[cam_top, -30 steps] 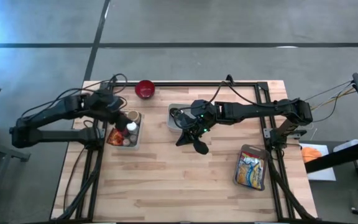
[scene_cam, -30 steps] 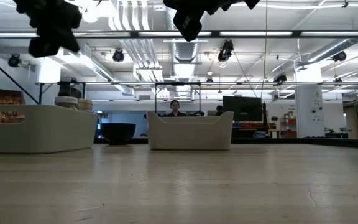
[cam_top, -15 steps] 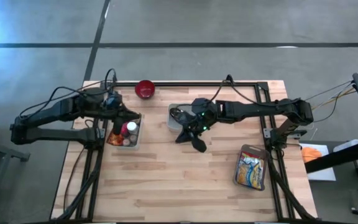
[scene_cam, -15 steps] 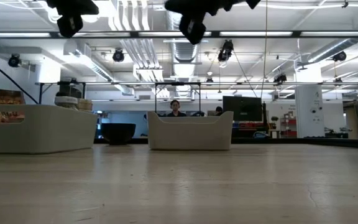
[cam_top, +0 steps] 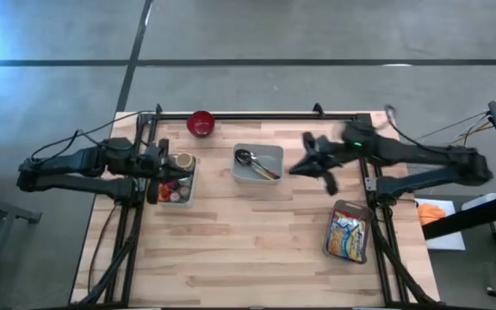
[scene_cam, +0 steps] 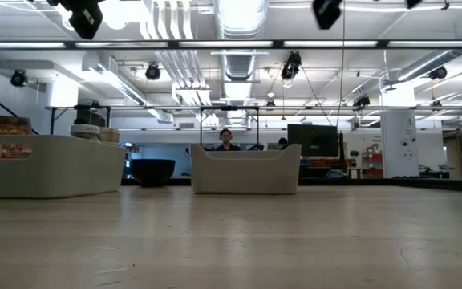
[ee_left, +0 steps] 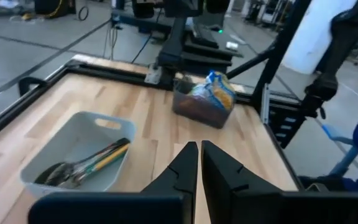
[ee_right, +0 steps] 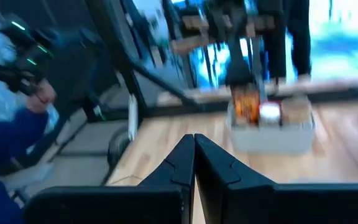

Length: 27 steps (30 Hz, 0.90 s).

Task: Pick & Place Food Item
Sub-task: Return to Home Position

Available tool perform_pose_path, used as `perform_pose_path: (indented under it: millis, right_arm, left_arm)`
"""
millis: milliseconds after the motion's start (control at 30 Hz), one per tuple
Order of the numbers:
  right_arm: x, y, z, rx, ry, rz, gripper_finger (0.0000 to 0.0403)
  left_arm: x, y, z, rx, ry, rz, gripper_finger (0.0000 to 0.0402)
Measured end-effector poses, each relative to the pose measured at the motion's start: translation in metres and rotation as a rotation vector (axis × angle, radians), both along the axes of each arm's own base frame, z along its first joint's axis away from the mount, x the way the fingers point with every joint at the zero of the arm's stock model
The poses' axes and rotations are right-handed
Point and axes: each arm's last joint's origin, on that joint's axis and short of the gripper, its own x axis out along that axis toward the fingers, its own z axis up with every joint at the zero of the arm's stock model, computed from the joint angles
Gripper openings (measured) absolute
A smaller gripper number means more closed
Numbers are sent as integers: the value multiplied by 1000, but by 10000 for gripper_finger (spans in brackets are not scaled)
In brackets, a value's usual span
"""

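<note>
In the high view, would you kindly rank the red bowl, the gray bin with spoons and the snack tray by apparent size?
Largest, though only narrowly: snack tray.
Next, close behind: gray bin with spoons.
Smallest, clearly: red bowl.

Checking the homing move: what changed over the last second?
The right gripper swung off the right gray bin toward the table's right side, uncovering the spoons. The left gripper rose and turned at the left gray bin. Both now show shut fingers and hold nothing. The bins, bottles, red bowl and snack packet stayed put.
</note>
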Motion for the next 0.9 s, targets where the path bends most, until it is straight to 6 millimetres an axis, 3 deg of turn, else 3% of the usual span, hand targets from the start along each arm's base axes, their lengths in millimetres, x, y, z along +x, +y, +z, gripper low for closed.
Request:
perform_pose_path:
  millis: [167,300,533,900]
  right_arm:
    - [-48,8,-16,-9,-169,1,8]
    - [-72,12,-34,-15,-244,-2,8]
    - [-99,16,-59,-36,-343,-4,8]
    - [-121,20,-106,11,-532,12,8]
  left_arm:
    - [4,-4,-13,9,-62,-28,24]
    - [5,-4,-28,13,-87,-4,24]
    - [10,-4,-64,-19,-58,6,24]
    - [12,-5,-100,-37,-42,8,24]
